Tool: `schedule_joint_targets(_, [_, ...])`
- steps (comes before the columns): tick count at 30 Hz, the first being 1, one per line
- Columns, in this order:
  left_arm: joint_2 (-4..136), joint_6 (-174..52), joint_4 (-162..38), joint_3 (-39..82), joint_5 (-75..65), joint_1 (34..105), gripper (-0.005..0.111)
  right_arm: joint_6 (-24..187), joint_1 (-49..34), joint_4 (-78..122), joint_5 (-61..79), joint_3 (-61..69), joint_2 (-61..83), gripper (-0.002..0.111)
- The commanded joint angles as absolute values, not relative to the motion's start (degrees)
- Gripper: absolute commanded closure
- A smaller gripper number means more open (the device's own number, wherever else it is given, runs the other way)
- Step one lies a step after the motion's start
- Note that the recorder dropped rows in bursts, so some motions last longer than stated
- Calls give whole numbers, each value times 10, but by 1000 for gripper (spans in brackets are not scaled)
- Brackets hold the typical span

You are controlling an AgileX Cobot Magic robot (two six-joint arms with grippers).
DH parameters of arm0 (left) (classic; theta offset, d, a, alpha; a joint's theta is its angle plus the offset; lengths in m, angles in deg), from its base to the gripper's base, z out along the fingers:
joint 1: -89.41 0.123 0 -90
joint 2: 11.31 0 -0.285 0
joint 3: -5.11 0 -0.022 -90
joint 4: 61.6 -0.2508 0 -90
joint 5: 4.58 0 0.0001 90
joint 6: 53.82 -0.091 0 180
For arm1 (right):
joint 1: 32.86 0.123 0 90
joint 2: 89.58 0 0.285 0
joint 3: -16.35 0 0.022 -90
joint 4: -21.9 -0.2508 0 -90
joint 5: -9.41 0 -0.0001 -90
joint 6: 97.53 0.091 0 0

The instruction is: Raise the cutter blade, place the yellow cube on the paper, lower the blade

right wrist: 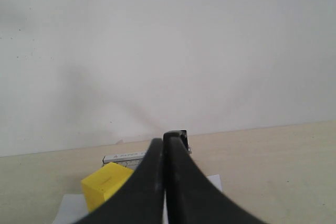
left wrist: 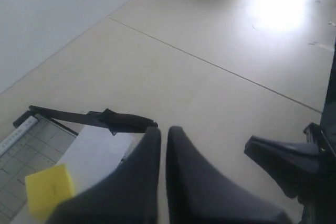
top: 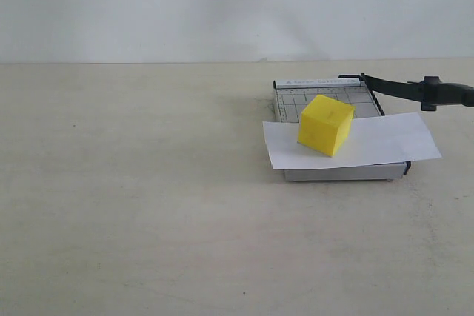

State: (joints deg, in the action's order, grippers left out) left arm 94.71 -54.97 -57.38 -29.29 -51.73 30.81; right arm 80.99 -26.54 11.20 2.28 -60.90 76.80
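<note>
The yellow cube rests on the white paper, which lies across the grey gridded cutter board. The black cutter blade stands raised off the board, its handle out to the right. No gripper shows in the exterior view. My left gripper is shut and holds nothing, moving high above the table, with the cube and paper in its view. My right gripper is shut and holds nothing, and it points at the cube and the board's ruler strip.
The cutter stands on a wide beige table before a white wall. A dark pointed part shows beside the left gripper's fingers in the left wrist view; what it belongs to I cannot tell.
</note>
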Motion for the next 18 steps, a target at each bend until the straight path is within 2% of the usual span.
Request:
schedule_joint_targets(1, [861,-553,-631,-220,-500,302,102,809,-264,117,16,-609,770,109])
schedule_joint_targets(10, [703,-553,-692,-23,-341,321,102,811,-264,117,16,-609,770,109])
schedule_joint_targets(18, [571,-553,-716,116,-342,391,102,811,-264,117,16,-609,770,109])
